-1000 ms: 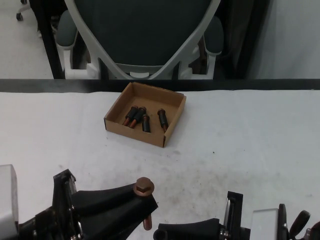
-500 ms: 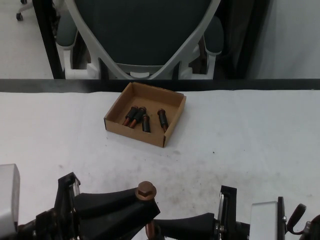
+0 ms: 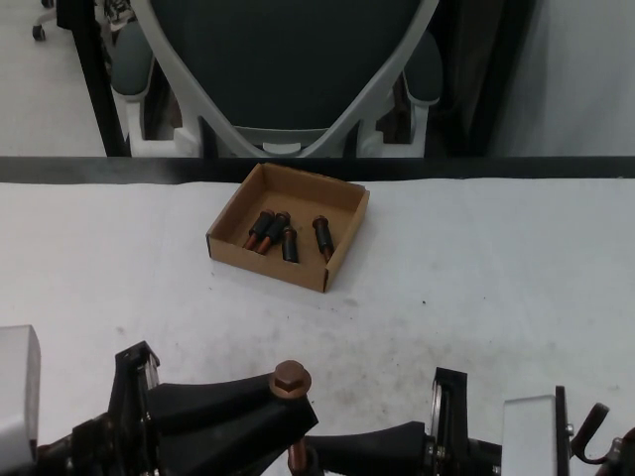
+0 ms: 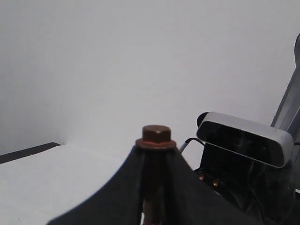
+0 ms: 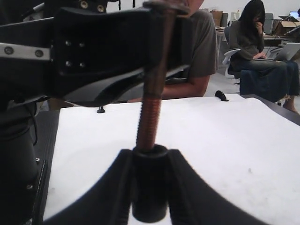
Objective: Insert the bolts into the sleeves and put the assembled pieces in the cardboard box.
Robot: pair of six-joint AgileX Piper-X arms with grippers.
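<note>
My left gripper (image 3: 286, 415) is shut on a copper bolt (image 3: 289, 378), held upright with its hex head on top, low in the high view. In the left wrist view the bolt's head (image 4: 155, 136) sits above the closed fingers. My right gripper (image 5: 149, 187) is shut on a black sleeve (image 5: 149, 187), and the bolt's threaded shank (image 5: 150, 119) enters the sleeve's top. The cardboard box (image 3: 342, 199) stands further back on the bench with several assembled pieces (image 3: 273, 233) inside.
The white bench top (image 3: 496, 268) is bare around the box. An office chair (image 3: 288, 69) stands behind the bench's far edge. The right arm's camera housing (image 4: 243, 140) is close beside the left gripper.
The right gripper has moved left under the bolt, bringing the sleeve to the shank's tip. The left gripper with the bolt shifted slightly at the same height.
</note>
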